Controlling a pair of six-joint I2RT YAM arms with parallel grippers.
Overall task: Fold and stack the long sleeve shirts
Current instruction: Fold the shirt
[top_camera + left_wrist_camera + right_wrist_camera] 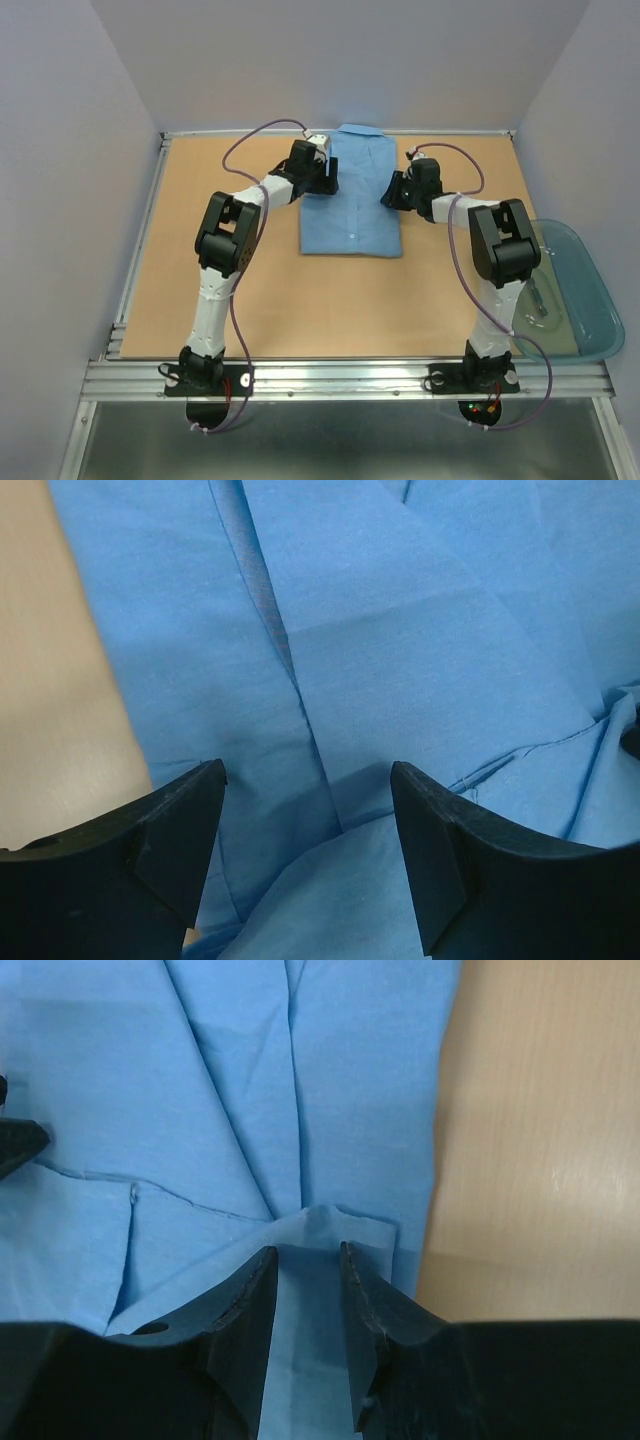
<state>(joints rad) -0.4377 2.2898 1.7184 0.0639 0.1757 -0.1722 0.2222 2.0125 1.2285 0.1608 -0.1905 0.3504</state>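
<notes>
One light blue long sleeve shirt [350,195] lies folded into a narrow rectangle at the middle back of the table, collar at the far end. My left gripper [328,180] is at the shirt's left edge near the collar. In the left wrist view it [308,780] is wide open over the shirt's cloth [400,630], with a loose fold lying between the jaws. My right gripper [392,192] is at the shirt's right edge. In the right wrist view it [308,1252] is partly open over a raised fold of the shirt [150,1090].
A translucent teal plastic tub [575,290] stands at the table's right edge beside the right arm. The wooden table [200,200] is walled at the back and both sides. Bare wood shows beside the shirt in both wrist views.
</notes>
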